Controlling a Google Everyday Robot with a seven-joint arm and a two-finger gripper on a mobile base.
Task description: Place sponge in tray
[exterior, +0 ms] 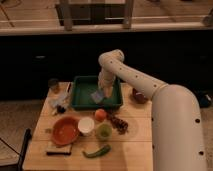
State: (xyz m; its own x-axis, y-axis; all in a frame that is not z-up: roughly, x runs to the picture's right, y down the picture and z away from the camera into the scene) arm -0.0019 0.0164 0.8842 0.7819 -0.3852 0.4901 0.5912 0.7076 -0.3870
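Note:
The dark green tray [80, 100] stands at the back middle of the wooden table. The pale blue-grey sponge [97, 96] is tilted inside the tray, near its middle, just under my gripper [103, 90]. My white arm reaches in from the right, bends above the tray and points the gripper down into it. Whether the sponge rests on the tray floor or is held I cannot tell.
In front of the tray are an orange fruit [100, 114], a white cup [85, 126], a green cup [103, 131], an orange bowl [65, 131], a green pepper [97, 151] and a dark block [58, 148]. A dark bowl [138, 96] sits right; a can [53, 85] stands left.

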